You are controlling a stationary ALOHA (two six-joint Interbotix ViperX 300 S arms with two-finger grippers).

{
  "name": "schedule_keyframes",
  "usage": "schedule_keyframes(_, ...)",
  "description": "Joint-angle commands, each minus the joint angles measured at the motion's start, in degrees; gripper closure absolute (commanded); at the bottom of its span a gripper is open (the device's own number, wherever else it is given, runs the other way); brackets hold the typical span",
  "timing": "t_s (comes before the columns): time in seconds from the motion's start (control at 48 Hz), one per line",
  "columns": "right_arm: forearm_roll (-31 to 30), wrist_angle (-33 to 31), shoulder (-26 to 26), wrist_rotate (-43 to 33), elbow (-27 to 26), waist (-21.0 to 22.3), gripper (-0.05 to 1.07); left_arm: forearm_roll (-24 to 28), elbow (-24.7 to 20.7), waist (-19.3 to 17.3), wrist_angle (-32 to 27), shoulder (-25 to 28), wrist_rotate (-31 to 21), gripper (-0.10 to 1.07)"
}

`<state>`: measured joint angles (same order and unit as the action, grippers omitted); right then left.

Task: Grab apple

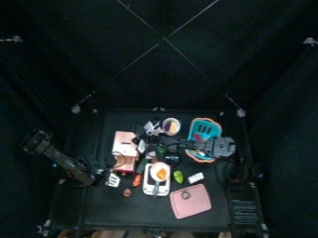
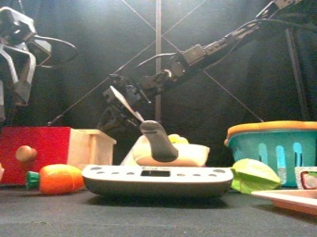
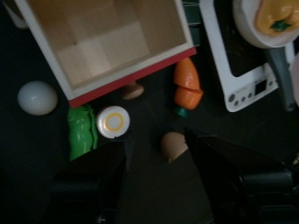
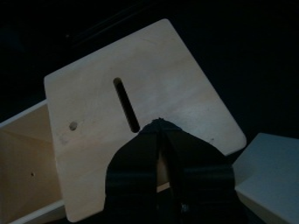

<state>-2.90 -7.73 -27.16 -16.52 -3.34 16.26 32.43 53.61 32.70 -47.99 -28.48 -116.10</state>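
Apple: I cannot pick it out for certain. The likeliest thing is a rounded green piece [image 2: 254, 174] lying on the table [image 2: 148, 218] toward the front right. In the front view it sits just beside the right end of the white scale [image 2: 155, 180], with a teal basket [image 2: 279, 148] behind it and a pink board [image 2: 291, 200] in front of it. No gripper touches it.

A carrot [image 2: 56, 178] lies at the scale's left end. Behind the carrot stands a wooden box with a red side [image 2: 37, 148].

The left gripper [image 3: 158, 166] hangs over the table's left front with its jaws spread wide and nothing between them. Below the gap lies a small brown piece [image 3: 174, 145]. Near that piece are a round yellow-and-white slice [image 3: 114, 122], a green vegetable [image 3: 79, 138] and a white egg [image 3: 38, 97].

The right gripper [image 4: 158, 133] reaches across toward the box. Its jaws are drawn together at the tips over a pale wooden panel with a slot [image 4: 122, 96]. I see nothing held in them.
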Motion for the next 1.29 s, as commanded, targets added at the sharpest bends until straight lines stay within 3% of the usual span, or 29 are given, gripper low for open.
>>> schedule_keyframes(0.0,0.26,-1.85,2.64,-0.09,-1.76,-0.26,0.82,2.46,-0.26,0.35,0.26,-2.2,1.58,0.11)
schedule_keyframes(0.208,0.09,-7.21,6.68,0.0,-2.9,-1.05,0.82,10.37,0.62,0.09,3.87,-5.19,5.62,0.11)
schedule_keyframes(0.417,0.79,-12.04,12.22,-0.09,-0.7,-2.64,0.82,20.57,2.55,-0.79,9.76,-7.12,5.98,0.11)
schedule_keyframes(0.646,5.36,-14.68,20.04,-0.18,8.53,-6.42,0.81,36.21,4.48,-3.96,9.93,-12.13,5.89,0.11)
schedule_keyframes(0.833,10.99,-13.27,25.14,-0.09,16.08,-7.38,0.8,41.22,7.65,-10.02,10.99,-14.68,5.98,0.11)
schedule_keyframes(0.979,13.8,-14.77,27.42,-0.26,21.18,-7.03,0.68,44.3,8.88,-15.47,12.57,-17.14,6.06,0.11)
schedule_keyframes(1.271,15.21,-19.51,27.77,-0.18,25.14,-2.72,0.23,49.04,10.55,-26.19,13.45,-20.57,5.98,0.11)
